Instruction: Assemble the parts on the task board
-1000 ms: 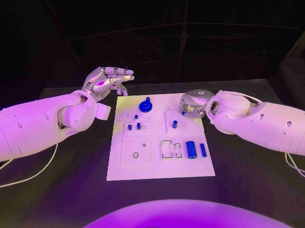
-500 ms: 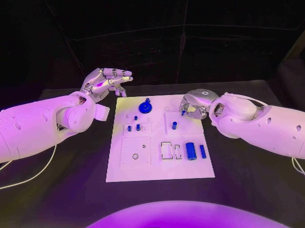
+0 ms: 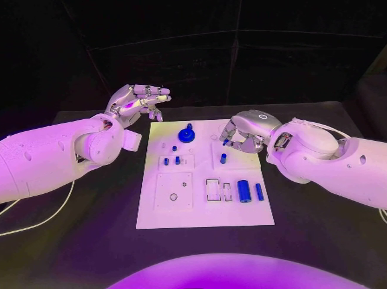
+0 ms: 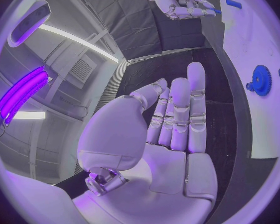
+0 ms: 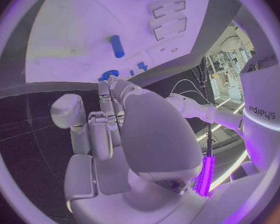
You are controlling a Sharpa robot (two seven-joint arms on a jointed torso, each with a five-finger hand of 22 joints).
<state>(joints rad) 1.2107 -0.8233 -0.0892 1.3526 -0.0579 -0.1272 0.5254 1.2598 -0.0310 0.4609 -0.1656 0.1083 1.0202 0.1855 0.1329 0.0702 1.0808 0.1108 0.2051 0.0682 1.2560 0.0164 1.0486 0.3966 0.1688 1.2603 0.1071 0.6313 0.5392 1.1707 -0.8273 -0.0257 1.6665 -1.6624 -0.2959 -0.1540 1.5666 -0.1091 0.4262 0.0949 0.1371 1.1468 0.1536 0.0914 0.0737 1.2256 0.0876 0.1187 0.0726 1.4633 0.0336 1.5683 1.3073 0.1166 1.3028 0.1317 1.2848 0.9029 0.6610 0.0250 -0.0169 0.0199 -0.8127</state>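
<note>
One white task board [image 3: 202, 208] on the table. One blue gear [image 3: 186, 134] at its far end. Three short blue pegs [image 3: 165, 161] stand left of centre, and one more peg [image 3: 222, 158] stands right of centre. Near right lie one thick blue cylinder [image 3: 244, 191] and one thin blue rod [image 3: 258, 191]. Two silver hands in play: the left hand [image 3: 138, 101] and the right hand [image 3: 245, 129].

I look down on my black table [image 3: 63, 241], set against a dark, black-draped back wall [image 3: 245, 66]. From my left wrist I see a ceiling light strip [image 4: 77, 41] and a glowing purple lamp [image 4: 18, 92].
</note>
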